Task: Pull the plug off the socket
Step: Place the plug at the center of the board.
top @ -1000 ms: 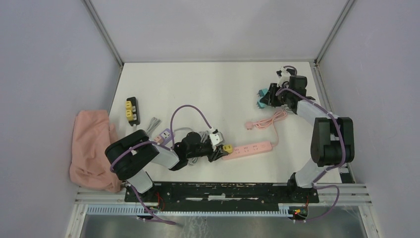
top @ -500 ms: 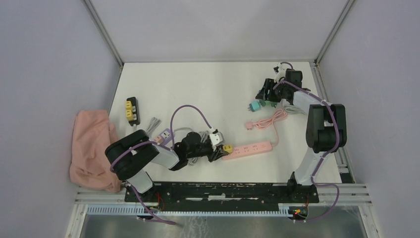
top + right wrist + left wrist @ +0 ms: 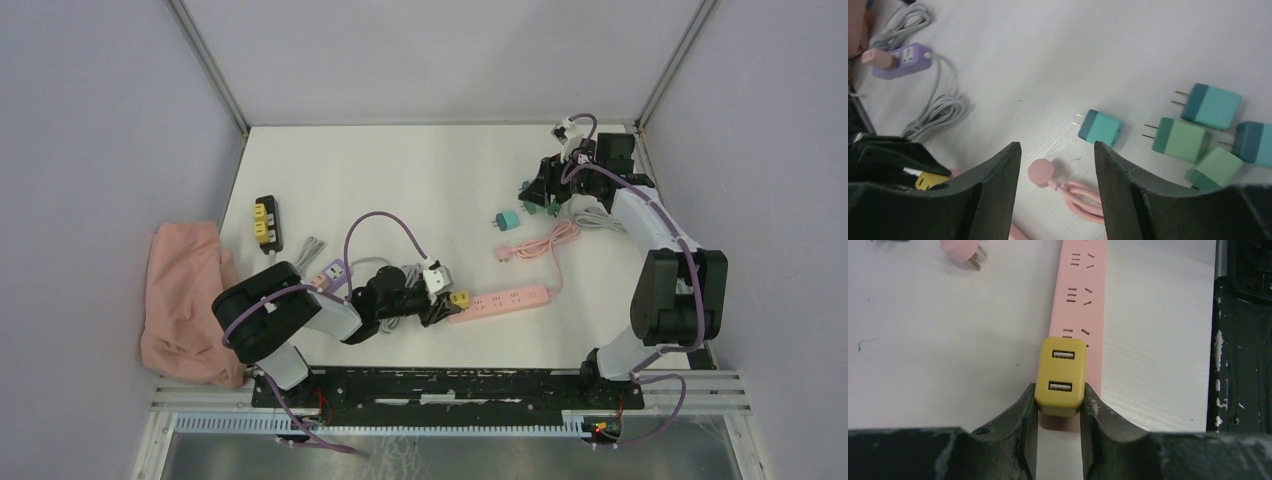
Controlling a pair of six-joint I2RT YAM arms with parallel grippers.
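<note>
Left wrist view: yellow plug (image 3: 1060,372) seated at near end of pink power strip (image 3: 1079,285).
Left gripper (image 3: 1058,402) pinches the plug's near end, one finger on each side. Right gripper (image 3: 1057,165) spread, nothing between its fingers, hanging over a loose teal plug (image 3: 1100,128) and the pink cord's round plug (image 3: 1039,173) at far right.

I count one pink power strip (image 3: 505,299), one purple power strip (image 3: 903,60), one black power strip (image 3: 266,222), three yellow plugs (image 3: 1060,375), three teal adapters (image 3: 1210,106), two green adapters (image 3: 1180,140) and one pink cloth (image 3: 185,300).
</note>
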